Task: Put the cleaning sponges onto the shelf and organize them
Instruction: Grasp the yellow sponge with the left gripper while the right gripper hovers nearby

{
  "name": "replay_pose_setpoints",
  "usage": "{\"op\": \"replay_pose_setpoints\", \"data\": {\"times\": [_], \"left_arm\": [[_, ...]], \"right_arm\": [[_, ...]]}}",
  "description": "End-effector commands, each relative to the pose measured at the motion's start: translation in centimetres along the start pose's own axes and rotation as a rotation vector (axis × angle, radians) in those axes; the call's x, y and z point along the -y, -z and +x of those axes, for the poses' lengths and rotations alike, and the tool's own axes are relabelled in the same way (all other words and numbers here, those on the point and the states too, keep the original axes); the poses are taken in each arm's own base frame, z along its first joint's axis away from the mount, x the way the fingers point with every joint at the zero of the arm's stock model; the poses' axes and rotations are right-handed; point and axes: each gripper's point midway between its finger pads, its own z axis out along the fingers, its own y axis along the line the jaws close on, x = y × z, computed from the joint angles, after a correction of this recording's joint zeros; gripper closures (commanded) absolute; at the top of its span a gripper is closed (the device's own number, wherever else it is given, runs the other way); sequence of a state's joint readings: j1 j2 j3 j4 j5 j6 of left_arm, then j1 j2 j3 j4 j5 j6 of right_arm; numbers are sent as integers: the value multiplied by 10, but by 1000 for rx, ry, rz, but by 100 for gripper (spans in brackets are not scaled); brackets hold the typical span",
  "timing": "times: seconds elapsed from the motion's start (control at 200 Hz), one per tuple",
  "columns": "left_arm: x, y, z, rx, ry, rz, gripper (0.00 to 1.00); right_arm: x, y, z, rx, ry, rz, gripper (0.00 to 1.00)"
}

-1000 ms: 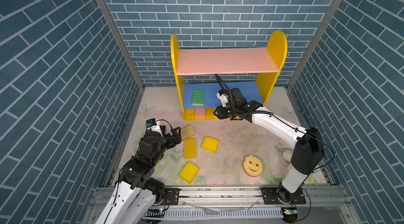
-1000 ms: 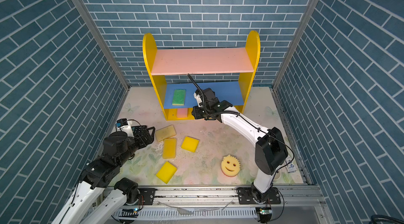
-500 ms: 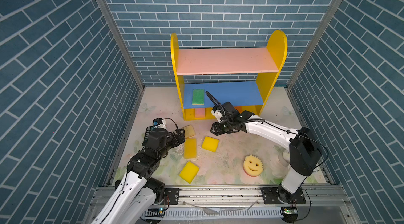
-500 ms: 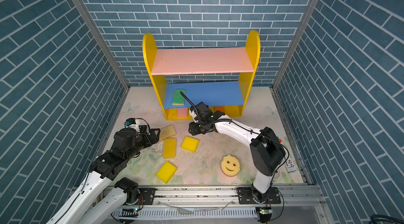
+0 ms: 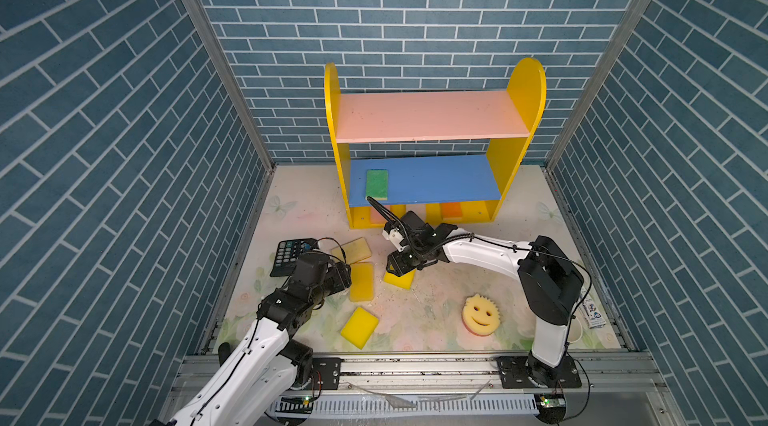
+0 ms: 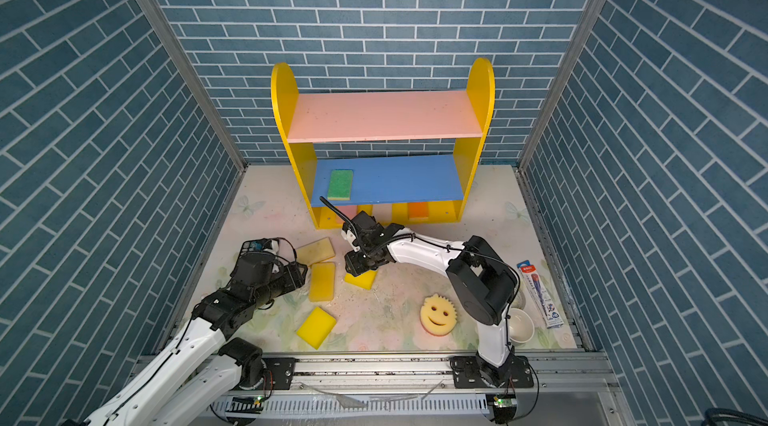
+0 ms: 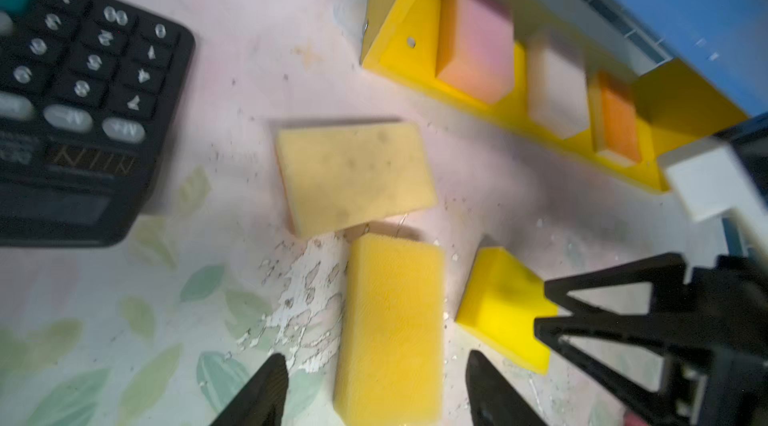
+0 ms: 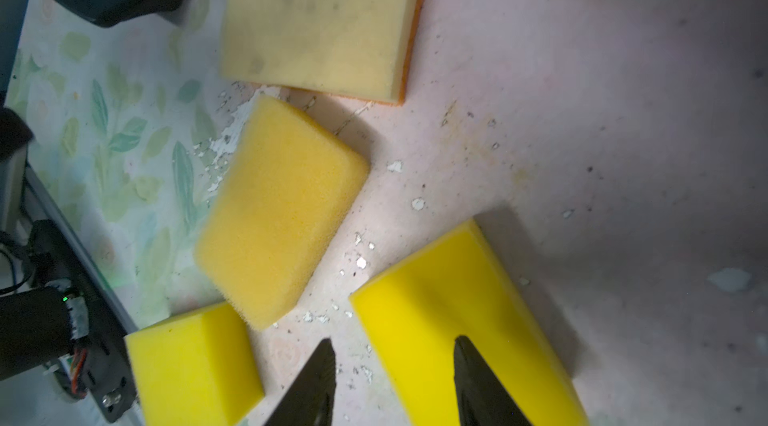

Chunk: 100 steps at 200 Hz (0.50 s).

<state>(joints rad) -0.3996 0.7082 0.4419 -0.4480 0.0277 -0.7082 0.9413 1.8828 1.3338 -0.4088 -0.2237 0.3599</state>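
The shelf (image 5: 524, 87) holds a green sponge (image 5: 377, 184) on its blue board. Pink (image 7: 478, 54), whitish (image 7: 557, 91) and orange (image 7: 617, 124) sponges stand on its yellow base. My left gripper (image 7: 376, 382) is open and is held well above a yellow-orange sponge (image 5: 361, 282) on the floor, with gaps on both sides. My right gripper (image 8: 395, 382) is open low over a bright yellow sponge (image 8: 465, 320), one finger above it, the other above the floor. A tan sponge (image 5: 353, 250), another bright yellow sponge (image 5: 359, 327) and a smiley sponge (image 5: 481, 314) lie loose.
A black calculator (image 5: 291, 253) lies by the left wall behind my left gripper. A white cup (image 6: 519, 326) and a packaged pen (image 6: 540, 295) sit by the right arm's base. Brick walls close in three sides.
My right gripper pulled back from the shelf, came down over the bright yellow sponge and opened wider. My left gripper came down over the yellow-orange sponge and its jaws narrowed.
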Motion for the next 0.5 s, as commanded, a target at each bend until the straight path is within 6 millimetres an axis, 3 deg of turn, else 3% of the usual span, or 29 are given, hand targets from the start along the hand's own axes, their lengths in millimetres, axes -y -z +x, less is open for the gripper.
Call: {"op": "replay_pose_setpoints", "data": {"times": [0.0, 0.16, 0.31, 0.495], "left_arm": [[4, -9, 10, -37, 30, 42, 27], [6, -28, 28, -103, 73, 82, 25], [6, -42, 38, -157, 56, 78, 39], [8, -52, 36, -174, 32, 67, 57]], "right_arm": [[8, 15, -23, 89, 32, 58, 52], [18, 15, -27, 100, -8, 73, 53], [17, 20, -37, 150, -24, 57, 53], [20, 23, -43, 162, -48, 39, 53]]}}
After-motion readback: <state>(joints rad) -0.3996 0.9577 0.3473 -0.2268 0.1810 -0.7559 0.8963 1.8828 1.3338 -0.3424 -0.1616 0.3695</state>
